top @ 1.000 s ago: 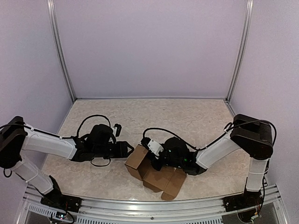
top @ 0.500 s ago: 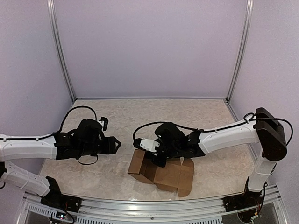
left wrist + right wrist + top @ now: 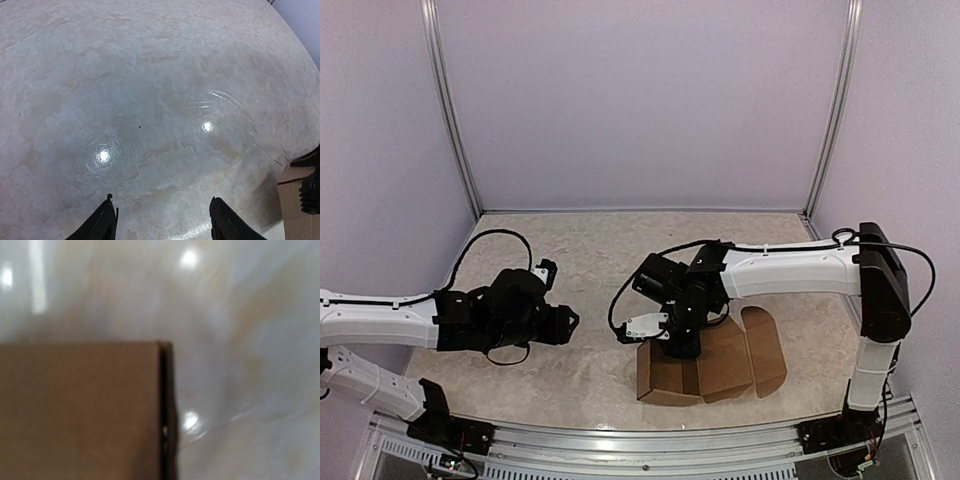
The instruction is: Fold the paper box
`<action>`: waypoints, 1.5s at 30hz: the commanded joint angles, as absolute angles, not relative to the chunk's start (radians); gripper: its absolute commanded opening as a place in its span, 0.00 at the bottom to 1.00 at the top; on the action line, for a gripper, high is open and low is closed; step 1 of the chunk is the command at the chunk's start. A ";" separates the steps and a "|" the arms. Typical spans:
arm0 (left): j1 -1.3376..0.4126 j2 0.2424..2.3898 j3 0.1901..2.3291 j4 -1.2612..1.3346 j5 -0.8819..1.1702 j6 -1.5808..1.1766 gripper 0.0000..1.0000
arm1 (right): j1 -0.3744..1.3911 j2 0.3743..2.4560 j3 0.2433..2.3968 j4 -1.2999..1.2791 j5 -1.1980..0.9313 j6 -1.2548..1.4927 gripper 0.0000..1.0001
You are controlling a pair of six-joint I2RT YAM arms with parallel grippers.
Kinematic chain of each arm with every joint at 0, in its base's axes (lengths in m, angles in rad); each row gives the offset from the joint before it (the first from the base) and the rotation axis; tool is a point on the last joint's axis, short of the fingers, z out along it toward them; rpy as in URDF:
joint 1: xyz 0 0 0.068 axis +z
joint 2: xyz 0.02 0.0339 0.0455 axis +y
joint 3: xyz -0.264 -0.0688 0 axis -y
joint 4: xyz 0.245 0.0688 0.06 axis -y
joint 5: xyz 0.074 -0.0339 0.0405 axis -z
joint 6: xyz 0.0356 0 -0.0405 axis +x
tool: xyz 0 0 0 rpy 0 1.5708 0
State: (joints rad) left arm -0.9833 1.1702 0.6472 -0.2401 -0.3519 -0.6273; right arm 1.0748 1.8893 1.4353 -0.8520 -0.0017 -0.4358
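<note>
The bench is a glossy beige, marbled slab with lamp glare on it. Pale lilac walls close it in on three sides, a metal post stands at each back corner, and a metal rail runs along the near edge. The paper box lies close to the near edge, right of the middle. It is mostly opened out, with a rounded flap spread toward the right edge. The right hand sits over the box's left part; it is clenched, though its own view is blurred and shows only cardboard over the shiny surface. The left hand hangs above bare bench toward the left edge, well apart from the box, with its fingers spread and nothing between them. Half a second ago the box lay further left with its flap pointing at the near edge. It has since shifted right and turned, and the right arm has swung round with it. A second ago the left hand was just beside the cardboard.
</note>
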 commanded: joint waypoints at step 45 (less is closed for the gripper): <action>-1.061 1.310 0.792 -0.179 -0.358 -0.465 0.77 | 0.970 1.175 1.304 -0.932 0.242 0.153 0.72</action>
